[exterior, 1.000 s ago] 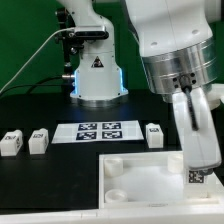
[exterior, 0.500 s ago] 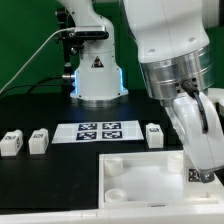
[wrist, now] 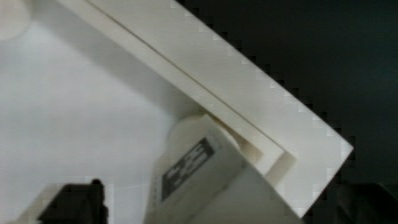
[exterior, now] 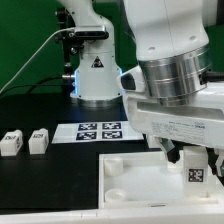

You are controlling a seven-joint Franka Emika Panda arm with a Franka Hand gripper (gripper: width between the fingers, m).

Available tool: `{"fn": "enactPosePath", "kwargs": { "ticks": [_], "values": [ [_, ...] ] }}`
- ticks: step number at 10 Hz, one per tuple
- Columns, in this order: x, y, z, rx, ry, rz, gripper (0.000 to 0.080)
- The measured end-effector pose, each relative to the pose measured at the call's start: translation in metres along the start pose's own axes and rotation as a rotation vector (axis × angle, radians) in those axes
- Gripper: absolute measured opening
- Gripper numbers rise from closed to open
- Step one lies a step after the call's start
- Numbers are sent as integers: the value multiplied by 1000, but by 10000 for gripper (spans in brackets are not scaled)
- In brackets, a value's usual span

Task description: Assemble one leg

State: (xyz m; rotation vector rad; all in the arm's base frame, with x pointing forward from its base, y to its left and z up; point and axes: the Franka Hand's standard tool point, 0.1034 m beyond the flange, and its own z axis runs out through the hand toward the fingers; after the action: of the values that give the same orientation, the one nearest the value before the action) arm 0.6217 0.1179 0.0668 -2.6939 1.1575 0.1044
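Note:
My gripper [exterior: 197,160] is open around a leg [exterior: 196,173], a small white post whose black-and-white tag faces the camera. The leg stands upright at the right end of the large white panel [exterior: 125,178], at or just above its surface. In the wrist view the leg [wrist: 205,172] fills the space between my dark fingers [wrist: 75,203], and the gripper [wrist: 222,208] sits over the panel's raised edge [wrist: 214,70]. Two more legs [exterior: 11,142] [exterior: 38,140] stand on the black table at the exterior view's left.
The marker board [exterior: 98,131] lies flat behind the panel. The robot base [exterior: 97,75] stands at the back. My arm's wide wrist partly hides the table area to the right of the marker board.
My wrist has turned and dropped lower over the panel's right end, with the leg now released. It now partly hides the loose leg that stood right of the marker board.

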Motion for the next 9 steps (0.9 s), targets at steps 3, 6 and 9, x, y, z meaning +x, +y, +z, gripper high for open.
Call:
{"fn": "enactPosePath", "kwargs": {
  "ticks": [3, 6, 9],
  "values": [
    [-5, 1, 0, -87, 12, -407, 649],
    [-9, -2, 1, -101, 25, -497, 520],
    [-8, -1, 2, -94, 35, -225, 297]
  ]
}}
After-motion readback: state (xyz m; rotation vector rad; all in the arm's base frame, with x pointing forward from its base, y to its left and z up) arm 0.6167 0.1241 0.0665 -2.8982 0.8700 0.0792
